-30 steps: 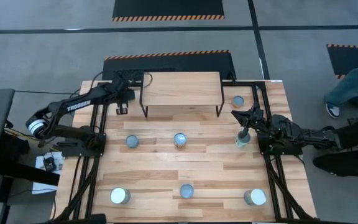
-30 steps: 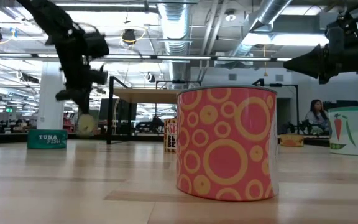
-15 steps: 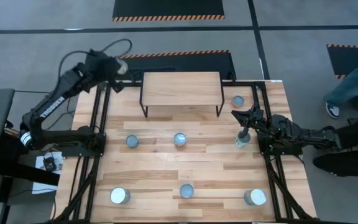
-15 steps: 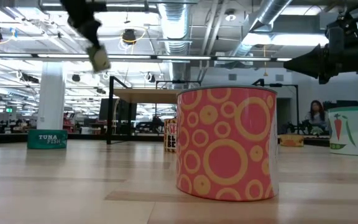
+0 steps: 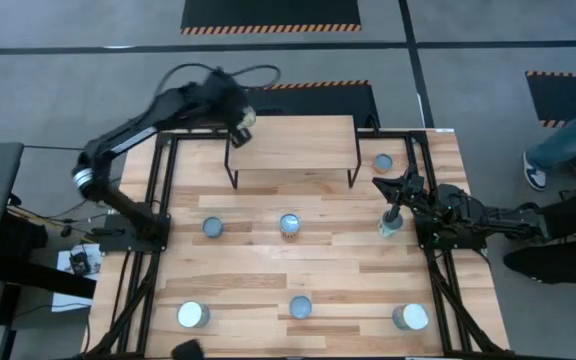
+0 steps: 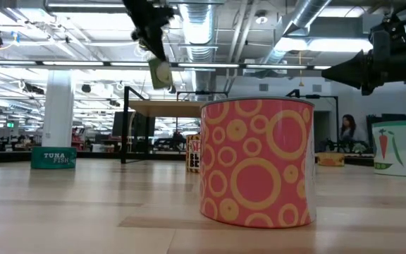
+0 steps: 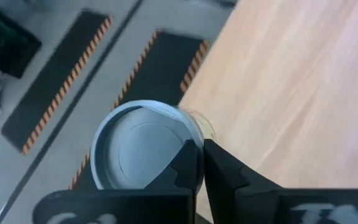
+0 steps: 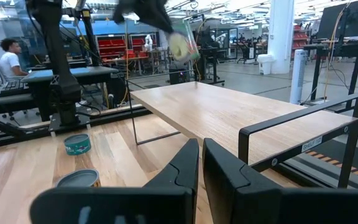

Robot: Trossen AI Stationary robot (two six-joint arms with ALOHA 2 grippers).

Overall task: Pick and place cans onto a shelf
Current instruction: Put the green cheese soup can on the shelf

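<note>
The left gripper [image 5: 240,125] has swung up from beside the shelf [image 5: 293,142] to its rear left corner within the last second, clamped on a small can [image 7: 143,144] by the rim. The can is airborne above the shelf edge, tilted, not yet set down; placement appears imminent. The left arm is raised and arched, wrist angled downward. The right gripper [image 5: 392,212] is held level well above the counter [image 5: 348,270], fingers nearly together, holding nothing visible.
</note>
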